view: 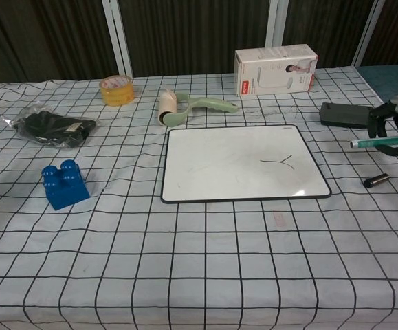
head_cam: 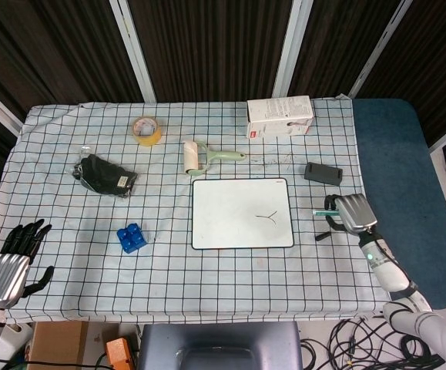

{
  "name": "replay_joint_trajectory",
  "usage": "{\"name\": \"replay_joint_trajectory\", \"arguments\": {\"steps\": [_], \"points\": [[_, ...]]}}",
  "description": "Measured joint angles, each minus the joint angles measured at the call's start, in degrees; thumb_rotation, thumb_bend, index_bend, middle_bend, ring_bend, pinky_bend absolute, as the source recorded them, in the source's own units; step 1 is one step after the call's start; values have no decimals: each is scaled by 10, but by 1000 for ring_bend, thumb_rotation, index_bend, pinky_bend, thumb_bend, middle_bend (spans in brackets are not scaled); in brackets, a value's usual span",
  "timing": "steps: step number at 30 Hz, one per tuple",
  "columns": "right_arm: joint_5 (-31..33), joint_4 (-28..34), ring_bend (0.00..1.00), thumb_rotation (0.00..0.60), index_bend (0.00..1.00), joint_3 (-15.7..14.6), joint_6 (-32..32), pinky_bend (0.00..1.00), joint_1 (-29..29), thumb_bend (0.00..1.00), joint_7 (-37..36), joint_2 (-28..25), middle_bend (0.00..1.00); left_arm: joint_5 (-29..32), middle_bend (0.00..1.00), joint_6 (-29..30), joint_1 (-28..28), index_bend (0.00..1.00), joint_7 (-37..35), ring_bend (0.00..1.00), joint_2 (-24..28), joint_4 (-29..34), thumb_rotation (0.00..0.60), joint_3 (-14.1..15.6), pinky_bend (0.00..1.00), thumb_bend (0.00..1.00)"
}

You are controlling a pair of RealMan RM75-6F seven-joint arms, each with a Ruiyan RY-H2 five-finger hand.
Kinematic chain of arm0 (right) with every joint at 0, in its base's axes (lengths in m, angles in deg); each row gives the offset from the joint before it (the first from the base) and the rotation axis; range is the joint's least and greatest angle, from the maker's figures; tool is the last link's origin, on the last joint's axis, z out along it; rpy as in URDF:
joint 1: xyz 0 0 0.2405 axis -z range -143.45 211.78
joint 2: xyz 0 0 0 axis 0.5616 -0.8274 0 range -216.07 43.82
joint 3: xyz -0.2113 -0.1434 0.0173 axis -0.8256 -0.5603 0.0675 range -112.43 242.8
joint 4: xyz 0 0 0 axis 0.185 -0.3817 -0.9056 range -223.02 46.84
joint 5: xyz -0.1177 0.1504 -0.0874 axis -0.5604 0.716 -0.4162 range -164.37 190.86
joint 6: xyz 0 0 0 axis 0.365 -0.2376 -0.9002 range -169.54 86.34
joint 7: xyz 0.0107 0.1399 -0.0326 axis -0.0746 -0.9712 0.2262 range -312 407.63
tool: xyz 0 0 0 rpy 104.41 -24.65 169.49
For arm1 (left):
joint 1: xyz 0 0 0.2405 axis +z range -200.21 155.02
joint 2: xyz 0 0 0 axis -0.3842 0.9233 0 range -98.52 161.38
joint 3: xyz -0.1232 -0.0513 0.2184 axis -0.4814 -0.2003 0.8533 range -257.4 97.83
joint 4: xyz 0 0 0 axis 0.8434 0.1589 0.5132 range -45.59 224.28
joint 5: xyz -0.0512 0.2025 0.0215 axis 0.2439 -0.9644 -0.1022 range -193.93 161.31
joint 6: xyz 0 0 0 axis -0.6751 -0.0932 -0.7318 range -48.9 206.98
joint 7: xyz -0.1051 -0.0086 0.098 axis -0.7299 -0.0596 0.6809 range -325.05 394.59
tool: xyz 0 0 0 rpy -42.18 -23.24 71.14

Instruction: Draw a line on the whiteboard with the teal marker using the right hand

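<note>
Checked cloth covers my table, whiteboard mid-table with a short mark, and my right hand pinching the teal marker right of it.

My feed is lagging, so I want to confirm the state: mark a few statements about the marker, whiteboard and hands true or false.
1. The right hand holds the teal marker. True.
2. The marker tip rests on the white rectangular whiteboard. False: it is off the board, to its right.
3. A thin dark mark is on the whiteboard. True.
4. The left hand holds the blue toy brick. False: it holds nothing, at the table's near-left corner.
5. The small black cap sits on the marker. False: it lies on the cloth.
</note>
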Motion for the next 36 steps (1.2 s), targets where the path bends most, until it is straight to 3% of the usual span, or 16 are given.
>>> {"name": "replay_joint_trajectory", "arguments": {"steps": [4,7,15,20,22,27,32,36], "points": [[-1,-14,340,600,439,-10,34,492,-2,413,3,6,446,0,0,1,1,0,-1,0,1,0,600,0,0,401],[-2,-16,275,600,293,-13,40,455,-2,402,-3,2,362,0,0,1,1,0,-2,0,1,0,600,1,0,402],[-1,8,243,600,200,-14,40,436,6,386,-7,-18,300,2,0,1,2,0,-1,0,1,1,600,1,0,402],[-6,45,187,600,78,-13,-5,375,22,385,-22,-41,231,0,0,11,6,0,-2,0,1,2,600,0,0,401],[-12,79,123,600,12,-12,-38,306,34,384,-26,-59,148,1,0,15,8,0,-3,0,2,1,600,0,0,401],[-9,208,39,600,2,-15,-106,164,80,384,12,-130,68,5,0,17,11,0,4,0,2,2,600,-2,0,401],[15,385,6,600,0,-16,-239,101,170,378,161,-192,53,13,0,23,14,0,19,0,-2,5,600,-6,0,405],[25,445,2,600,0,-16,-349,91,232,351,237,-218,40,17,0,33,18,0,40,0,-9,9,600,-10,0,407]]}}
